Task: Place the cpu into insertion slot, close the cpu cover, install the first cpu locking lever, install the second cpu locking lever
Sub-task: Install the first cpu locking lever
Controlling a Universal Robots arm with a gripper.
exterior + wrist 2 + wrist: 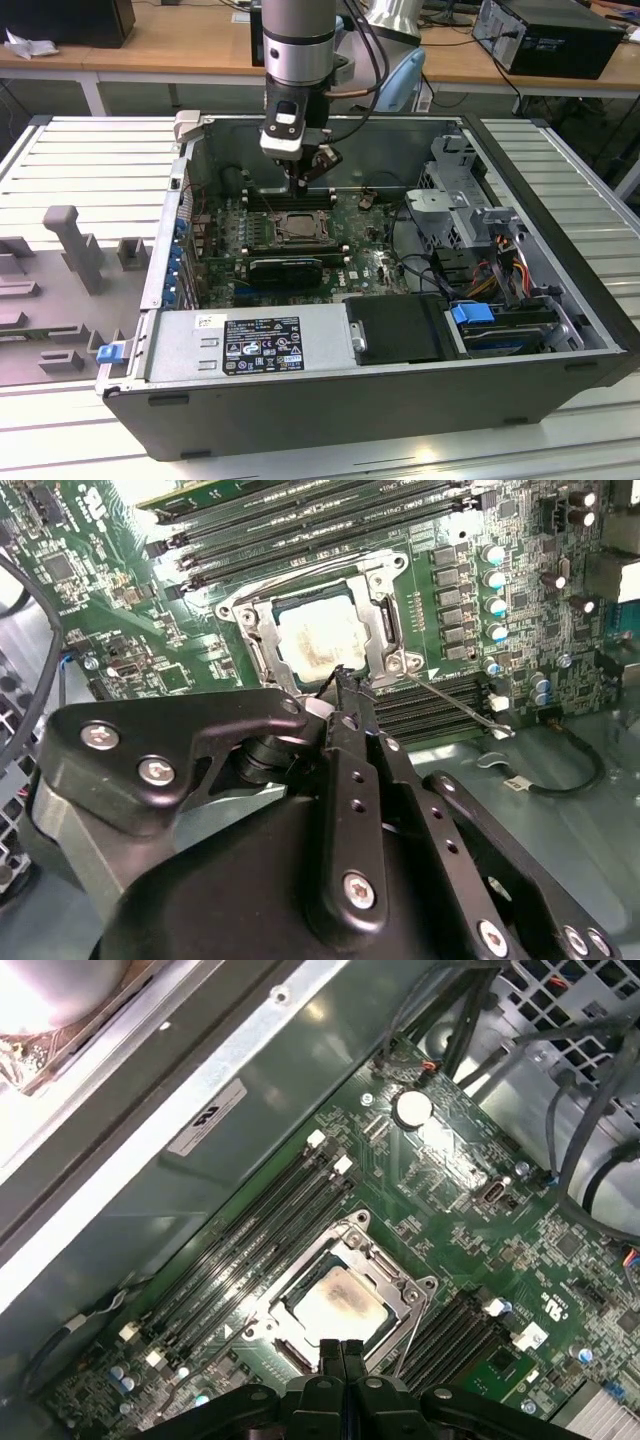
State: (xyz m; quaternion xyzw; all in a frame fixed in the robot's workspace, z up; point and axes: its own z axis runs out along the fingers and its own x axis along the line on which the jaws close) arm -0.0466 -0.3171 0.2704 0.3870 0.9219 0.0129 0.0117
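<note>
The cpu (318,640) (340,1305) lies pale and flat in the insertion slot (300,226) on the green board. The cpu cover (392,615) (398,1282), a silvery frame, lies down around it with the chip showing through its window. A thin wire locking lever (455,700) sticks out sideways from the socket's corner. My gripper (306,183) (345,683) (340,1352) hangs just above the socket's edge, shut, its two black fingers pressed together with nothing between them. Its tips sit close to the cover's rim near the lever's root.
Long black memory slots (300,525) (250,1240) run beside the socket. A black card (285,268) lies in front of it. The case walls (180,170), a power supply (250,345), a drive cage (455,190) and loose cables (500,260) ring the board.
</note>
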